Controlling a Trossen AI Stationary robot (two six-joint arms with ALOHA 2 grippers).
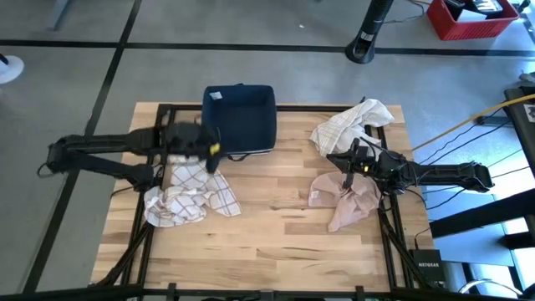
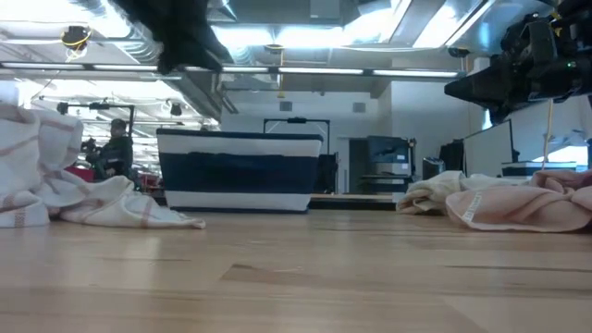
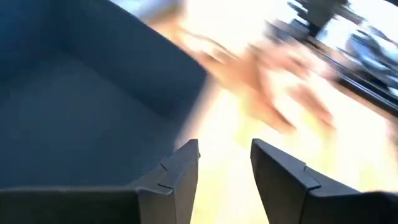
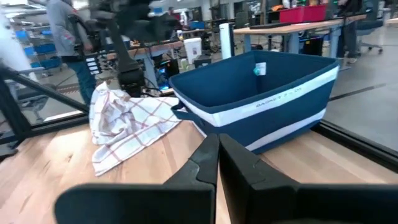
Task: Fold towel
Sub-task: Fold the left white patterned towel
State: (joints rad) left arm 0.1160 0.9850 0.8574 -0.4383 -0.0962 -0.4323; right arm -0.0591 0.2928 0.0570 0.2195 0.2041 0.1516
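A white towel with thin red checks (image 1: 188, 199) lies crumpled on the wooden table near its left side, also seen in the right wrist view (image 4: 127, 121). My left gripper (image 1: 219, 150) hangs above the table between this towel and the navy bin (image 1: 240, 121). Its fingers are open with nothing between them (image 3: 225, 168). A pink towel (image 1: 343, 199) lies bunched at the right. My right gripper (image 1: 330, 157) waits above it, shut and empty (image 4: 217, 155).
The navy bin with a white stripe (image 4: 261, 99) stands at the table's far edge, left of centre. Another white cloth (image 1: 355, 125) is heaped at the far right corner. Bare wood (image 1: 276, 242) runs across the middle and the near side.
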